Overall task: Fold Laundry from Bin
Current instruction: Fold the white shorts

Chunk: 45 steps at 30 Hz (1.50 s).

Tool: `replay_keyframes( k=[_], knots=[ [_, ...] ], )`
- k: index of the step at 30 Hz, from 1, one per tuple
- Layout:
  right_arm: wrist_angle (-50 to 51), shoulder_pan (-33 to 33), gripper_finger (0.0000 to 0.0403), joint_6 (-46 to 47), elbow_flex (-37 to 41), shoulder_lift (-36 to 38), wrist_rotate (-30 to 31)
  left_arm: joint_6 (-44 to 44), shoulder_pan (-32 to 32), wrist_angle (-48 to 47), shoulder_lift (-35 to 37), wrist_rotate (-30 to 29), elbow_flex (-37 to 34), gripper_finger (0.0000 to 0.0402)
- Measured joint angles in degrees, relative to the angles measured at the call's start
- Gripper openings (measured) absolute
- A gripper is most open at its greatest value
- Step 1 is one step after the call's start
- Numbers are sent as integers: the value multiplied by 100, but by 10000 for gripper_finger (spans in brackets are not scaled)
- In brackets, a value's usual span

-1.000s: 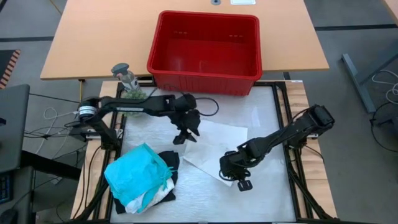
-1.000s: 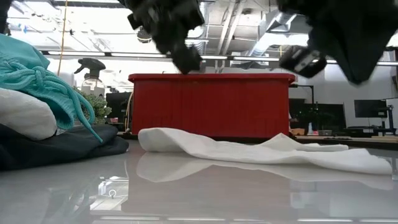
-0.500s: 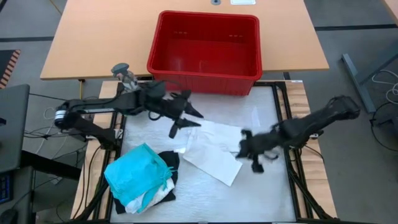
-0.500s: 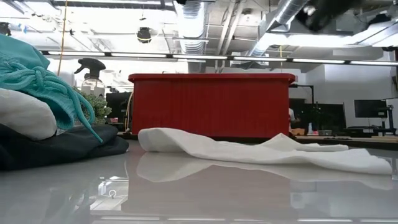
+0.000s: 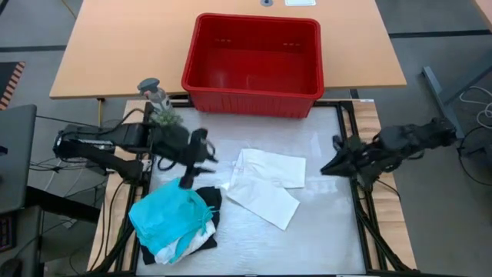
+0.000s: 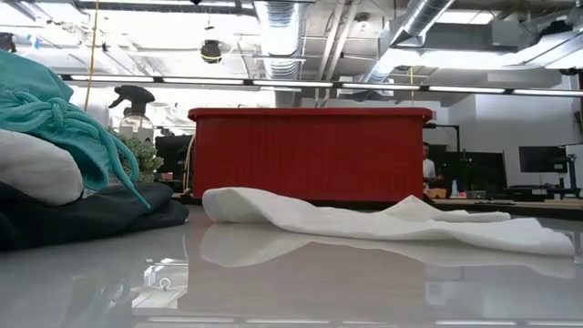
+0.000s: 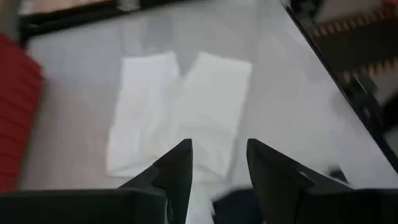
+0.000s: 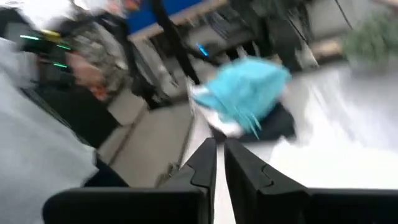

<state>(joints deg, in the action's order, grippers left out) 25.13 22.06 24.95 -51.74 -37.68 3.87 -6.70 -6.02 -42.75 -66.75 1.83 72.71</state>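
In the high view we see the red bin (image 5: pixel 254 63) in the upper middle of the frame, standing across the seam between the wooden table (image 5: pixel 115 46) and the white work surface (image 5: pixel 323 223); nothing shows inside it. Below it, near the centre of the frame, a white garment (image 5: pixel 265 183) lies folded flat on the white surface, touched by neither arm. In the lower left of the frame we find a stack of laundry: a teal garment (image 5: pixel 167 215) on top, a white piece (image 5: pixel 192 245) peeking out beneath it, and a black garment (image 5: pixel 211 201) at the bottom.

The left gripper (image 5: pixel 196 158) sits left of centre, just above the teal garment and apart from the white one; in the left wrist view its two dark fingers (image 7: pixel 177 168) stand apart with a clear gap between them, holding nothing, and the folded white cloth (image 7: pixel 180 112) lies beyond them. The right gripper (image 5: pixel 332 164) is at the right of the frame, at the edge of the white surface, well clear of the white garment; in the right wrist view its fingers (image 8: pixel 202 163) are nearly together with only a thin slit between them and nothing clamped.

A small green plant (image 5: pixel 163 115) and a spray bottle (image 5: pixel 151 89) stand just left of the bin's lower left corner. In the low view we see the bin (image 6: pixel 310 155) behind the white garment (image 6: pixel 364 219), with the stack at the left edge.
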Motion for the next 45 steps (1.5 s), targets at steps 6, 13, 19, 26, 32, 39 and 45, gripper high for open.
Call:
replay_keyframes(
  k=[6, 13, 19, 26, 32, 39, 45],
  knots=[
    [125, 280, 65, 870, 252, -796, 207, -305, -740, -629, -97, -547, -59, 142],
    [-222, 457, 142, 1111, 261, -2254, 207, -1311, -861, -616, -89, -326, -464, 167],
    [-800, 606, 232, 953, 261, -3561, 96, -1956, -861, -499, -89, -312, -934, 194],
    [-1780, 809, 237, 882, 255, -4823, 17, -2778, -856, 760, -86, -1027, -1645, 199],
    [-1876, 947, 236, 1177, 31, -5621, -3, -3874, -859, 2646, -86, -824, -2606, 199],
    [-1878, 949, 235, 1568, -319, -6154, -3, -4490, -860, 3675, -160, -509, -3468, 199],
    [-1885, 940, 235, 1781, -381, -6210, 46, -4517, -866, 4186, -1069, -611, -3322, 199]
  ],
)
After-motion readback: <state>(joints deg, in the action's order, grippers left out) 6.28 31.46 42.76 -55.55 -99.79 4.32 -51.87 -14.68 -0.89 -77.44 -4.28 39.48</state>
